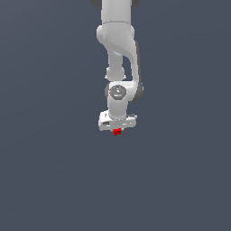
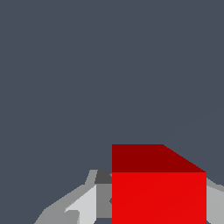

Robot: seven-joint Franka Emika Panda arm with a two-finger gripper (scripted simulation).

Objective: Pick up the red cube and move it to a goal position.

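The red cube [image 1: 117,131] shows as a tiny bright red block right under the white hand of the arm in the exterior view. My gripper [image 1: 117,130] points straight down and its short fingers are mostly hidden by the hand and the cube. In the wrist view the red cube [image 2: 158,192] fills the space between the two grey fingers [image 2: 83,205], which press against its sides. The gripper [image 2: 159,208] is shut on the cube. Whether the cube rests on the surface or hangs above it cannot be told.
A plain dark blue-grey surface [image 1: 45,180] fills both views with no other objects or edges in sight. The white arm [image 1: 118,45] comes down from the top middle of the exterior view.
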